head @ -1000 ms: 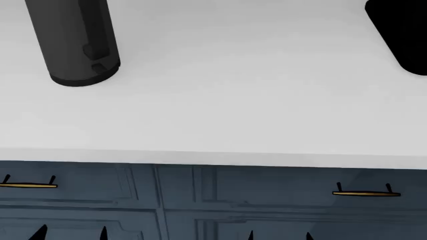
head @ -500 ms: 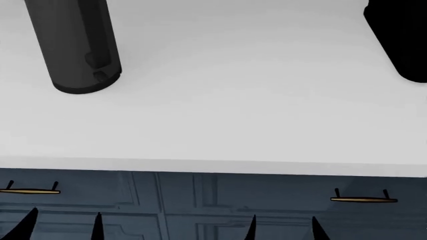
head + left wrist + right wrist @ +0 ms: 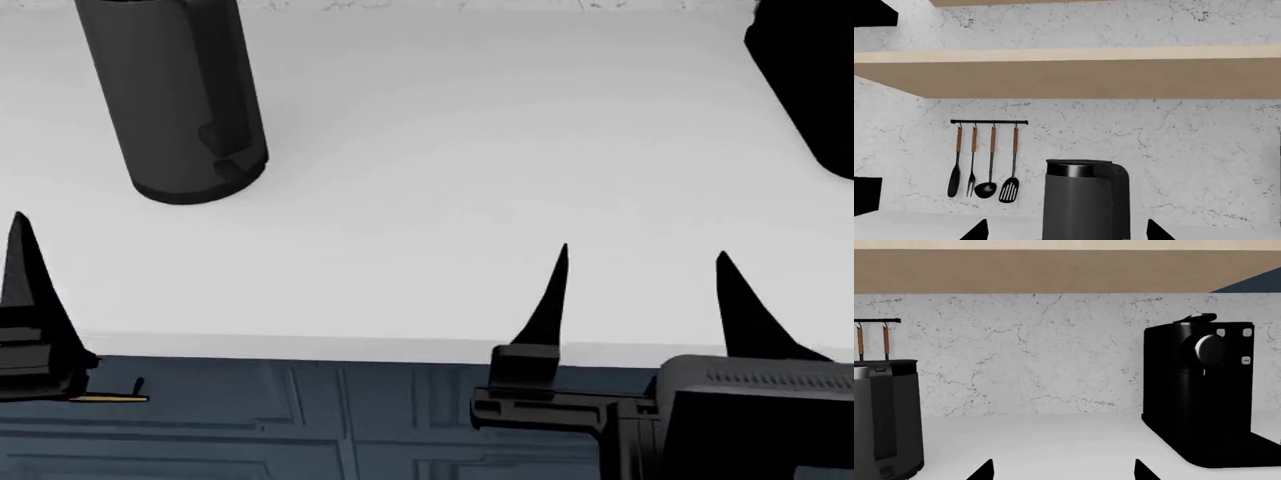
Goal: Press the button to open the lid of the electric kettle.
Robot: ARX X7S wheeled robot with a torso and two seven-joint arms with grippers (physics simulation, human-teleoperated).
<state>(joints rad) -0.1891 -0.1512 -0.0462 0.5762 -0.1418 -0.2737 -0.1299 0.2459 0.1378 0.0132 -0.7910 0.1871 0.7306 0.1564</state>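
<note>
The electric kettle [image 3: 174, 100] stands on the white counter [image 3: 441, 180] at the far left, its handle toward the right front. In the left wrist view the kettle [image 3: 1081, 205] stands straight ahead, with its lid [image 3: 1077, 162] lying flat and shut. The button [image 3: 880, 369] shows as a small tab at the handle's top in the right wrist view. My left gripper [image 3: 1066, 232] is open and empty, well short of the kettle; one of its fingers [image 3: 27, 280] shows in the head view. My right gripper [image 3: 647, 300] is open and empty over the counter's front edge.
A black coffee machine [image 3: 1201, 395] stands at the counter's far right, also in the head view [image 3: 807, 80]. Utensils hang on a rail [image 3: 987, 122] on the marble wall behind the kettle. A wooden shelf [image 3: 1087, 70] runs above. Blue drawers [image 3: 334, 420] lie below the counter.
Both grippers have risen into the head view from below, up to the counter's front edge. The kettle sits lower in the frame as the view shifted.
</note>
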